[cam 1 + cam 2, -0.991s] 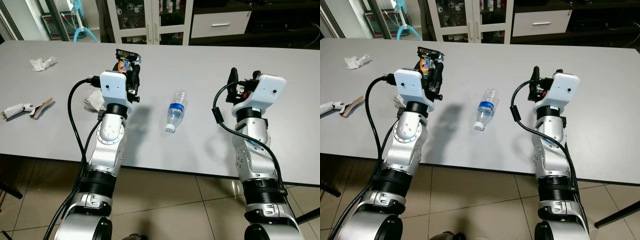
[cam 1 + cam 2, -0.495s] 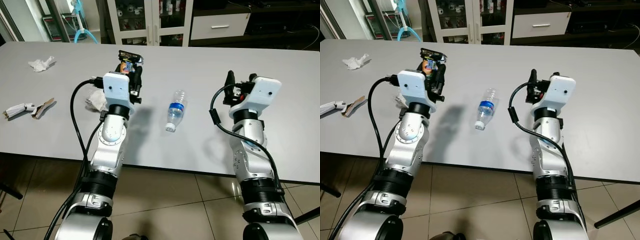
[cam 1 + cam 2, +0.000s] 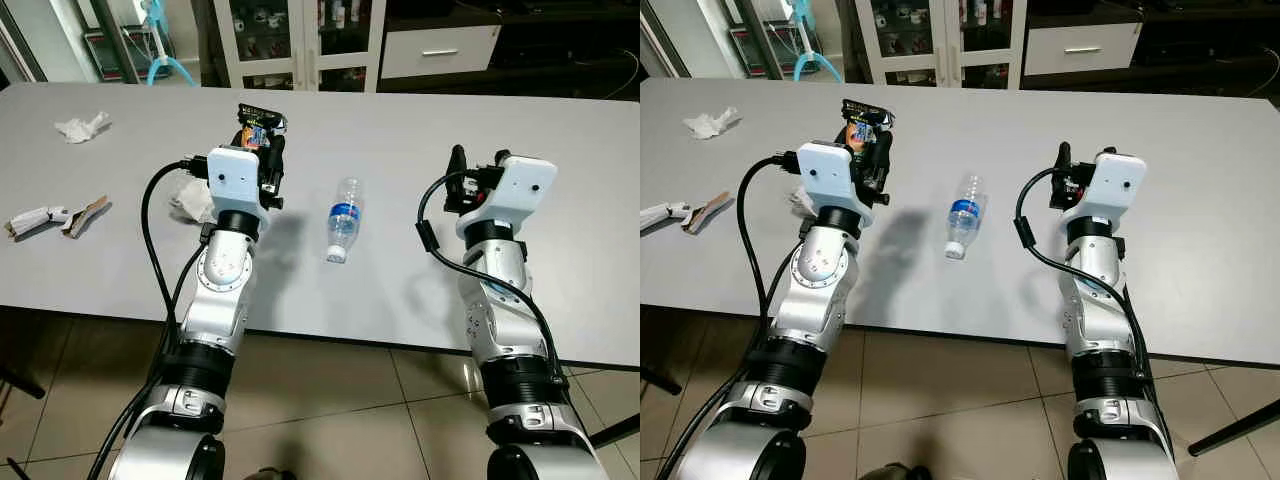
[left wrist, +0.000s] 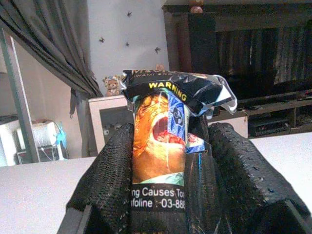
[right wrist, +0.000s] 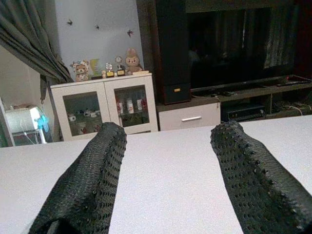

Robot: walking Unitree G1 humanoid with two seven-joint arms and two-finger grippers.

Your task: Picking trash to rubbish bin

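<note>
The left gripper [image 4: 165, 204] is clamped on a crumpled pack [image 4: 165, 131], raised over the table [image 3: 560, 130] left of the bottle [image 3: 341, 219]. To do this step well, keep that grip firm and the pack upright while carrying it off to the bin, which is probably out of frame. The right gripper [image 5: 170, 180], right of the bottle, is spread wide and empty. Since a second ago the view has shifted slightly, so the bottle sits a little nearer the left arm
</note>
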